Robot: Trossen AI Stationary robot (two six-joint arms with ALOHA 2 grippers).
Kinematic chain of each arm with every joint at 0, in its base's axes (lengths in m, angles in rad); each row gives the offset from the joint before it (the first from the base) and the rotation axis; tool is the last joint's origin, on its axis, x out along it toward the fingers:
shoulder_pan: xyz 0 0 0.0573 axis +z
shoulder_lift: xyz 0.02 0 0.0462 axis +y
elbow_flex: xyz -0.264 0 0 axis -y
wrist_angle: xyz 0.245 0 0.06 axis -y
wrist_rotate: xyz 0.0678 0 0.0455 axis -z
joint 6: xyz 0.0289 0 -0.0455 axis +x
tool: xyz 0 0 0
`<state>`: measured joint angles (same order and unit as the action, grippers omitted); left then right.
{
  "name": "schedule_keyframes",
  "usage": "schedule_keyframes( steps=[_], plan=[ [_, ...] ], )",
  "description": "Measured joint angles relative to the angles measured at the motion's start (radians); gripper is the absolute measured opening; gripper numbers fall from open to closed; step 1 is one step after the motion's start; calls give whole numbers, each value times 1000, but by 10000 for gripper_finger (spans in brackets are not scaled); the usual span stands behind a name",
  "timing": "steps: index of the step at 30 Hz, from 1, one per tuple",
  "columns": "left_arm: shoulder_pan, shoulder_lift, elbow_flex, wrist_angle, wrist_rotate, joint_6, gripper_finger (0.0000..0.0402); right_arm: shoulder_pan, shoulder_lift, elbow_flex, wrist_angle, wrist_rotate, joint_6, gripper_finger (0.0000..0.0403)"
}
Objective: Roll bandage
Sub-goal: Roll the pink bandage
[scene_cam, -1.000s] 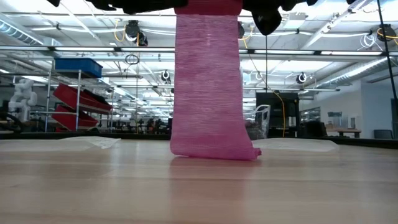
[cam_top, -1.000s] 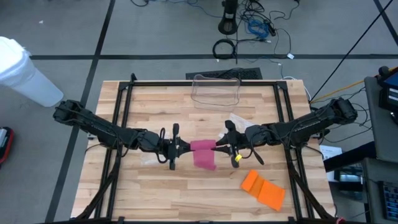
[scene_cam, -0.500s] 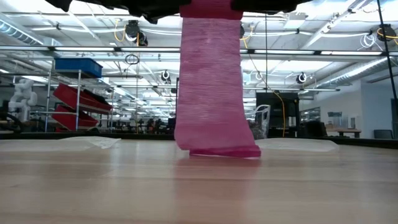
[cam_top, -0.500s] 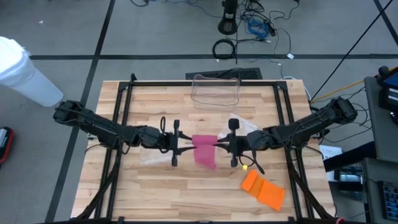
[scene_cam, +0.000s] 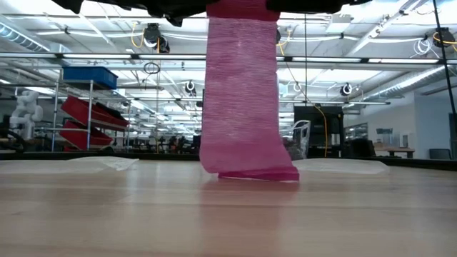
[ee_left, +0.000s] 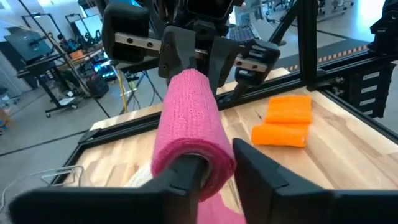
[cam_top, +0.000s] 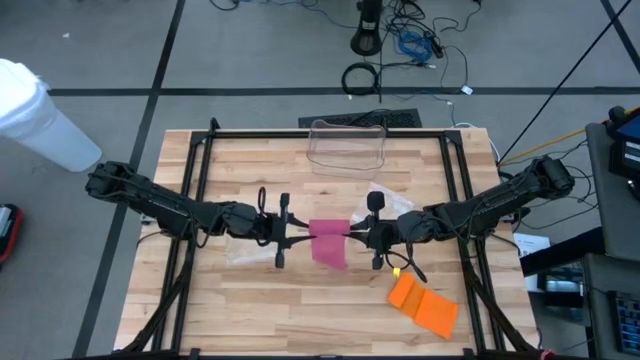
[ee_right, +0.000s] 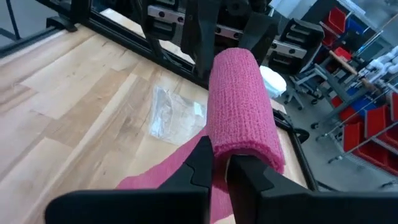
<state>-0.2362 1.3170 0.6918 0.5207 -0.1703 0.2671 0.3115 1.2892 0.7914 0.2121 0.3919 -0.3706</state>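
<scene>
Two grippers — left gripper (cam_top: 297, 238) at 9 o'clock, right gripper (cam_top: 353, 235) at 3 — each pinching the pink bandage roll (cam_top: 328, 233), tail draping down.

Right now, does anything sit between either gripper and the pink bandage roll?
Nothing visible does. The left gripper and right gripper each meet an end of the pink bandage roll, held above the table with its tail hanging down.

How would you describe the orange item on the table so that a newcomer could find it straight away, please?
Start at the wooden table and go to its near edge on the right arm's side. There, below the right gripper and the pink bandage, lies the orange bandage, flat and folded. It is the only orange thing and nothing grips it.
</scene>
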Motion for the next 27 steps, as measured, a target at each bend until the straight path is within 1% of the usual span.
schedule_keyframes(
  steps=[3,5,7,11,13,16,19,22,24,27],
  plan=[
    [0,0,0,2,3,31,32,0,1,-1,13,1,81,39],
    [0,-1,0,2,3,57,15,-2,1,-2,34,-3,155,51],
    [-1,-2,1,-5,4,84,16,-6,-4,-3,42,-51,222,64],
    [-2,-2,2,-31,3,153,23,-30,-16,-3,49,-210,371,87],
    [-2,-2,2,-45,2,186,20,-43,-16,-3,54,-248,443,95],
    [-11,-2,2,-59,-17,237,18,-65,-16,-3,56,-270,533,101],
    [-32,-2,3,-64,-37,295,17,-77,-16,-3,63,-275,590,101],
    [-46,-2,3,-66,-73,318,16,-77,-16,-3,66,-276,577,94],
    [-48,-2,3,-66,-93,314,17,-77,-16,-3,65,-271,536,82],
    [-48,-2,3,-59,-91,244,33,-77,-16,-3,60,-267,494,49]
  ],
)
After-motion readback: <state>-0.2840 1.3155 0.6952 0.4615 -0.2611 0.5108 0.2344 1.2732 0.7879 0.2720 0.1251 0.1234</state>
